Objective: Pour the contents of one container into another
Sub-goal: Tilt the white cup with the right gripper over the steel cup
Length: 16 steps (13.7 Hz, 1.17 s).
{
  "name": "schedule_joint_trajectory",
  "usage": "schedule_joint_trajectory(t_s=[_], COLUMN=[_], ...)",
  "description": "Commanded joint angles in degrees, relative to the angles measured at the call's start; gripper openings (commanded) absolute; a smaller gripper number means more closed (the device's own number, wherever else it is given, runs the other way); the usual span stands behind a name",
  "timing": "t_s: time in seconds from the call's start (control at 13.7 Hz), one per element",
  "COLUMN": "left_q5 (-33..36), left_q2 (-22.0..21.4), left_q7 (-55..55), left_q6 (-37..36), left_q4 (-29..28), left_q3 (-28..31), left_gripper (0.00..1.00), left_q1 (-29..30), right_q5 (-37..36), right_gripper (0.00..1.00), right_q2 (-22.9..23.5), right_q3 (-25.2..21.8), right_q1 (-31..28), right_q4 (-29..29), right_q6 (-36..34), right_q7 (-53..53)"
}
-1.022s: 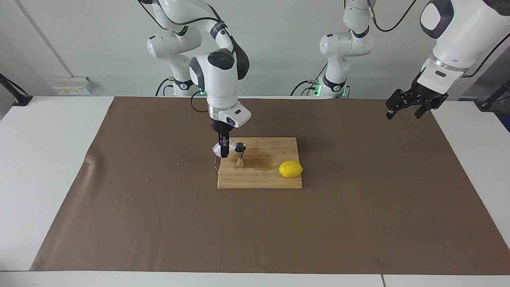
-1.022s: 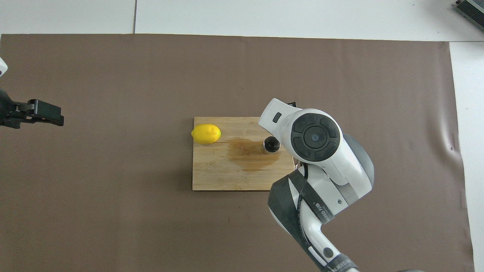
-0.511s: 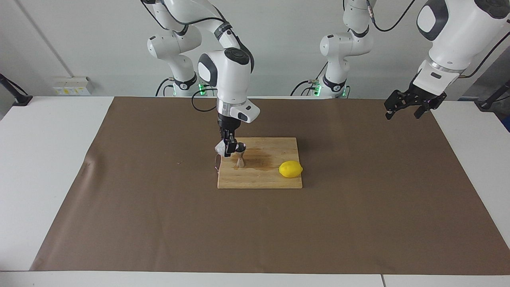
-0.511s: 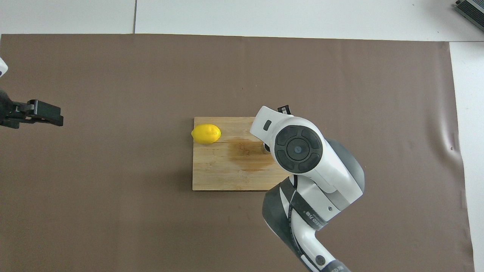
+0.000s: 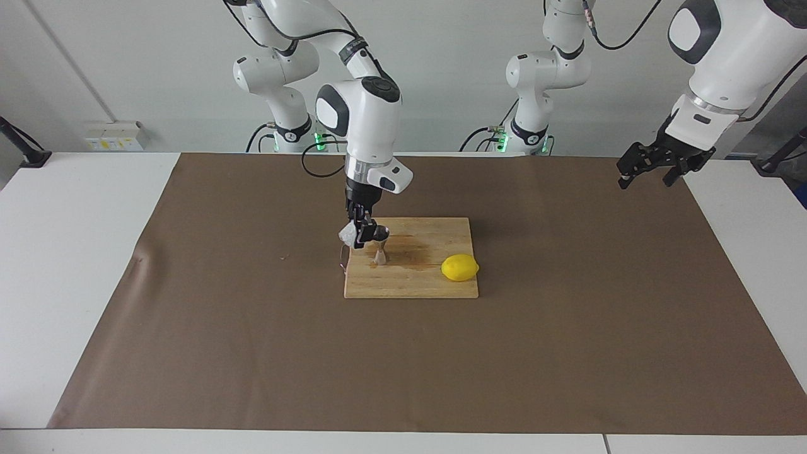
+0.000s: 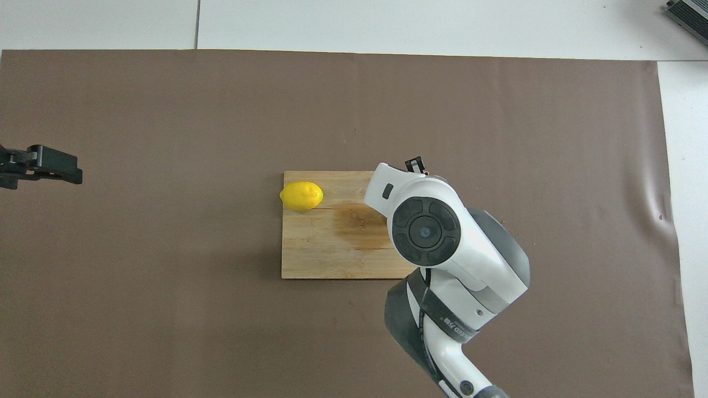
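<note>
Right claw [image 5: 360,234], clamped on the tilted white cup [image 5: 346,234] at the jigger [image 5: 380,246] mouth, should tip slowly. Left claw [image 5: 652,169], fingers apart, waits at the worktop's 2 o'clock corner.

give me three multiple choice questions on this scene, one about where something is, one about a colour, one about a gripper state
1. Where does the lemon lie?
A. on the wooden board, at the edge toward the left arm's end
B. on the brown mat, off the board
C. in the jigger

2. What colour is the stain on the board around the jigger?
A. blue
B. dark brown
C. green

3. What is the right gripper doing?
A. open and waiting over bare mat
B. shut on the white cup, held tilted at the jigger's mouth
C. shut on the lemon

Answers:
1 A, the lemon sits on the board's corner toward the left arm.
2 B, a dark brown patch spreads across the wood.
3 B, the facing view shows the cup in its fingers beside the jigger's rim, while the left gripper waits open over the mat's edge.
</note>
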Motion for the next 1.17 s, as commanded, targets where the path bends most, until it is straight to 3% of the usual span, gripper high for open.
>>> schedule_joint_trajectory(t_s=[0.0, 1.09], left_q5=[1.12, 1.12], left_q2=[-1.32, -1.59], left_q7=[0.49, 0.14], left_q6=[0.16, -0.11], left_q4=[-1.12, -1.65], left_q3=[-1.26, -1.35], left_gripper=[1.0, 1.0], left_q1=[0.93, 1.45], right_q5=[-2.21, -5.11], right_gripper=[0.0, 0.0], right_q2=[-1.86, -2.56], right_q3=[0.22, 0.31], right_q1=[0.57, 1.63], right_q4=[-2.19, -3.51], right_q6=[1.11, 1.2], right_q7=[1.67, 2.02])
